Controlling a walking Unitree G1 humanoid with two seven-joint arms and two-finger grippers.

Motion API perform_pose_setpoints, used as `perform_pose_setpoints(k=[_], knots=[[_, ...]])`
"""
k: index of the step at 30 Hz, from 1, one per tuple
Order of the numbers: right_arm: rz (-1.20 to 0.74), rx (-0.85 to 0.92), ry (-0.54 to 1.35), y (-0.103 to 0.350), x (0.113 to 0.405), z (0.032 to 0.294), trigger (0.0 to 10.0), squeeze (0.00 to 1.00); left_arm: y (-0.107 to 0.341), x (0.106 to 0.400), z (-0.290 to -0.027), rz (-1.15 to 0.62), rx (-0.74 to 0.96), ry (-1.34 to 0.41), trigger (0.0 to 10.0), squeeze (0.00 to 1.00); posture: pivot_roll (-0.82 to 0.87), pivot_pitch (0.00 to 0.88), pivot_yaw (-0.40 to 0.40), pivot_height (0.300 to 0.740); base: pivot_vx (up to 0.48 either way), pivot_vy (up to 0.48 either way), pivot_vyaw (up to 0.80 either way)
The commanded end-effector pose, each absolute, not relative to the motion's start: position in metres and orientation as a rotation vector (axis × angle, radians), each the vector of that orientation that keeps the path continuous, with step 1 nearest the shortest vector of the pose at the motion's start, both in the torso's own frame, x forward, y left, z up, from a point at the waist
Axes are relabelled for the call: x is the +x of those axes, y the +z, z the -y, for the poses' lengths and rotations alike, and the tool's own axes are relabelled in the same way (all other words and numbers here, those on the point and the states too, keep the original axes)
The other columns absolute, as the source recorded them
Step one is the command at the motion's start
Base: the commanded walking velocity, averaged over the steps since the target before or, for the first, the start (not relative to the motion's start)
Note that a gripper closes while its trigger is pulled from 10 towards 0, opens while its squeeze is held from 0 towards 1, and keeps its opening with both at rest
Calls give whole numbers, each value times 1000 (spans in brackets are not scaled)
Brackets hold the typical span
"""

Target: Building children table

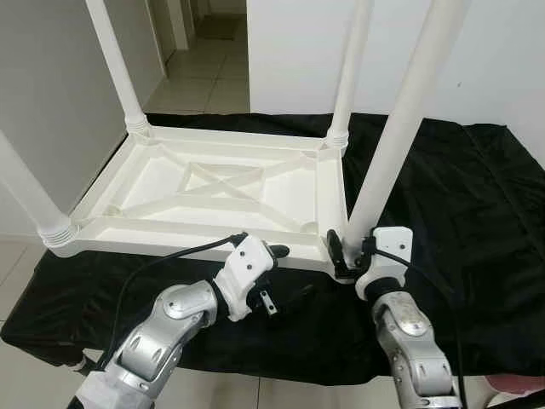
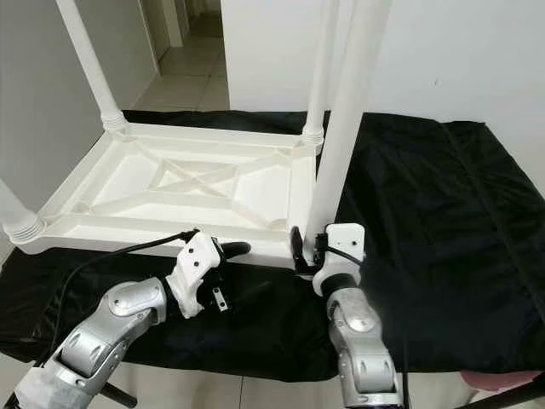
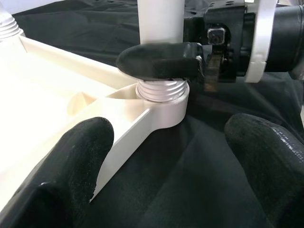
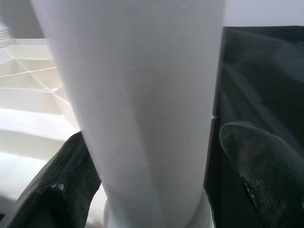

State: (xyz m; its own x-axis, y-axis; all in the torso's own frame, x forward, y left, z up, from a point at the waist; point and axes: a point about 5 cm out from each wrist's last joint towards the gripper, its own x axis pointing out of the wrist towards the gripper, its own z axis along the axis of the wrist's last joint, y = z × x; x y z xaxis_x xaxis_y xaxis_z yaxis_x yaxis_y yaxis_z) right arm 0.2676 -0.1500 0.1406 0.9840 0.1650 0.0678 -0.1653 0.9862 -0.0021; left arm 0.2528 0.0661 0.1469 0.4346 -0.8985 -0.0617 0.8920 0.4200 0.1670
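Tabletop [image 1: 213,192], white plastic, lies upside down on a black cloth [image 1: 460,213] that covers the work surface, with its ribbed underside facing up. Count of legs: four, all standing upward from the corners. The far-left leg [image 1: 115,64] and the far-right leg [image 1: 351,72] sit in their corner sockets. The near-left leg [image 1: 25,192] stands at the near-left corner, with a threaded collar showing at its base. The near-right leg [image 1: 404,119] stands at the near-right corner socket [image 3: 164,102], where its threaded end is visible just above the socket rim.

My right gripper [image 1: 351,250] is at the base of the near-right leg. In my right wrist view, one black finger [image 4: 61,190] sits on one side of the leg and the other on the opposite side; I cannot tell whether both press on it.

My left gripper [image 1: 277,277] is spread wide and empty, held low over the cloth just beside the tabletop's near edge, pointing toward the near-right corner. Its two fingers [image 3: 66,166] frame that socket without touching it.

Recessed underside of the tabletop: two crossed ribs, no loose parts visible in it.
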Motion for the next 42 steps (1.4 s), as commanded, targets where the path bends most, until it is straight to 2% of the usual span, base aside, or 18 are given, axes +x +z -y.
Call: perform_pose_setpoints(k=[1,8,15,16,18,19,21,22,23,24,32,33,36,42], knots=[[66,-8,254,141,268,151,10000,0,143,251,-64,27,199,-1163,10000,0,-96,32,35,740,0,0,0],[57,-134,484,147,283,164,10000,0,144,255,-62,34,204,-1167,10000,0,-114,30,47,740,0,0,0],[45,-199,585,143,288,166,10000,0,145,256,-59,40,214,-1175,10000,0,-114,28,47,740,0,0,0],[22,-230,669,137,289,164,3882,0,145,256,-60,41,218,-1173,10000,0,-110,28,46,740,0,0,0],[14,-242,691,135,289,164,3882,0,145,257,-61,41,219,-1170,10000,0,-110,28,46,740,0,0,0],[8,-248,701,134,289,164,2078,0,145,257,-61,41,219,-1168,10000,0,-105,25,42,740,0,0,0],[5,-249,705,133,290,164,2078,0,145,257,-62,41,219,-1167,10000,0,-105,25,42,740,0,0,0],[2,-245,710,133,290,165,431,0,145,256,-61,42,218,-1167,10000,0,-103,22,39,740,0,0,0],[2,-245,710,133,290,165,431,0,145,256,-61,42,218,-1167,10000,0,-103,22,39,740,0,0,0],[-4,-238,717,132,290,165,0,0,145,256,-61,42,218,-1167,10000,0,-100,19,37,740,0,0,0],[-29,-171,708,124,291,170,0,0,142,251,-59,39,213,-1178,10000,0,-100,10,34,740,0,0,0],[-34,-136,696,122,290,170,10000,0,142,250,-59,38,214,-1180,10000,0,-99,8,32,740,0,0,0],[-44,-73,632,120,288,165,10000,0,142,251,-60,37,217,-1179,10000,0,-96,6,31,740,0,0,0],[-70,-81,513,114,288,161,10000,0,142,250,-61,36,218,-1179,10000,0,-96,10,34,740,0,0,0]])
